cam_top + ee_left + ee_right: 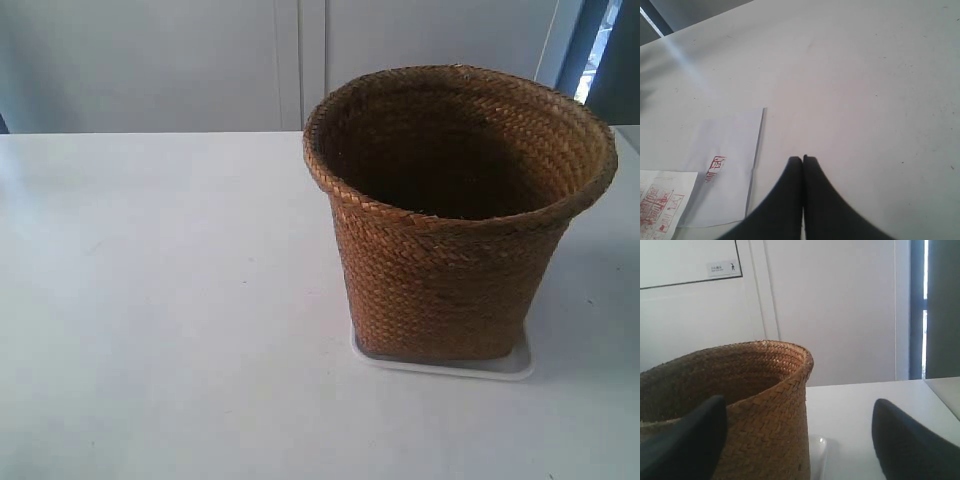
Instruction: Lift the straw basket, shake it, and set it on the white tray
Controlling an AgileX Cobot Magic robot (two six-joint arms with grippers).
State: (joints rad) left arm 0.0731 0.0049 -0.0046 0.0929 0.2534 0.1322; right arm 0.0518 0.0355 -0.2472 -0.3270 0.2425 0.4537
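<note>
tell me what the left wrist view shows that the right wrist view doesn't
Only the left wrist view: the left gripper, shut, and papers with red stamps lying on the table. Only the right wrist view: the basket, a corner of the tray beneath it, the right gripper, open, and a white wall behind. Both: the white table.

Straw basket hides most of the white tray, just its front rim peeks out. Red print on the paper in my left wrist view is too blurry to read.
</note>
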